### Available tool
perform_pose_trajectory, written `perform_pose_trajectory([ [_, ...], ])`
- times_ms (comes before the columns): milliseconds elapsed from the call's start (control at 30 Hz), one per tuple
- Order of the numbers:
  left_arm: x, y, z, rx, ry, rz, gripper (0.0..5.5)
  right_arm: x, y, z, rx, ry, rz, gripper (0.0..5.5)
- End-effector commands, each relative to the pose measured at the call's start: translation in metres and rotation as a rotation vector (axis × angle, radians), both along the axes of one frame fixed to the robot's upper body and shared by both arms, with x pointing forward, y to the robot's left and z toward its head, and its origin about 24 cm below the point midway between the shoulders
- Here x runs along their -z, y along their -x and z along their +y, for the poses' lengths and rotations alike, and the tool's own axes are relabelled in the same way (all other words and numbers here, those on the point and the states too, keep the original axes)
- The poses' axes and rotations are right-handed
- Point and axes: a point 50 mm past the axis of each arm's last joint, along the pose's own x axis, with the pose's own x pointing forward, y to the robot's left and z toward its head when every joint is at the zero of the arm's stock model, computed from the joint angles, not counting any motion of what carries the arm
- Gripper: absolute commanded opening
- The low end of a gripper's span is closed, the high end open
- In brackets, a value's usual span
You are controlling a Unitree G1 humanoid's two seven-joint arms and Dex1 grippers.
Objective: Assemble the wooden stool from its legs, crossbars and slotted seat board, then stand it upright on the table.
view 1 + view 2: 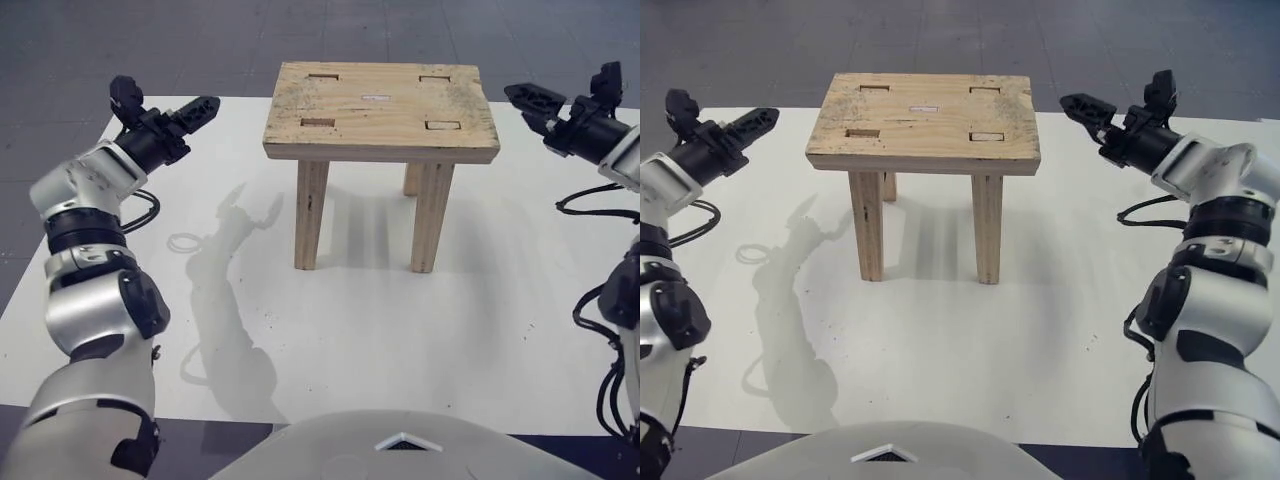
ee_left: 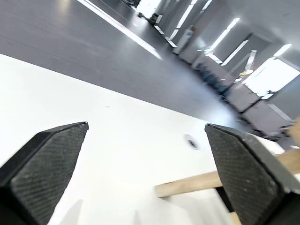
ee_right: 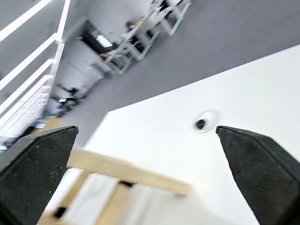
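Centre of the white table, toward its far edge: one wooden stool, assembled and upright. Seat board is on top, with four rectangular slots in it, one near each corner. Three legs are countable from the head views, two front and one rear, all feet on the table. Left gripper is in the air off the stool's left side, fingers spread wide, holding nothing. Right gripper mirrors it off the right side, also spread wide and holding nothing. Both are apart from the stool.
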Motion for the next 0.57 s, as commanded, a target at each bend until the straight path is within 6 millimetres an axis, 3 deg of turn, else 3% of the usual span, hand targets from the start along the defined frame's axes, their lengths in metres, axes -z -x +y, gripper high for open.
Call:
perform_pose_trajectory([
  [33, 0.015, 0.011, -0.049, -0.168, -0.319, -0.187, 4.60, 0.042, 0.011, 0.037, 0.197, 0.424, -0.206, 5.47],
  [133, 0.029, 0.026, -0.065, -0.227, -0.321, -0.223, 4.60, 0.064, 0.020, 0.056, 0.261, 0.395, -0.215, 5.47],
  [267, 0.036, 0.040, -0.062, -0.275, -0.353, -0.217, 4.60, 0.067, 0.022, 0.060, 0.302, 0.396, -0.228, 5.47],
  [567, 0.038, 0.046, -0.073, -0.245, -0.356, -0.210, 4.60, 0.069, 0.018, 0.066, 0.294, 0.385, -0.221, 5.47],
])
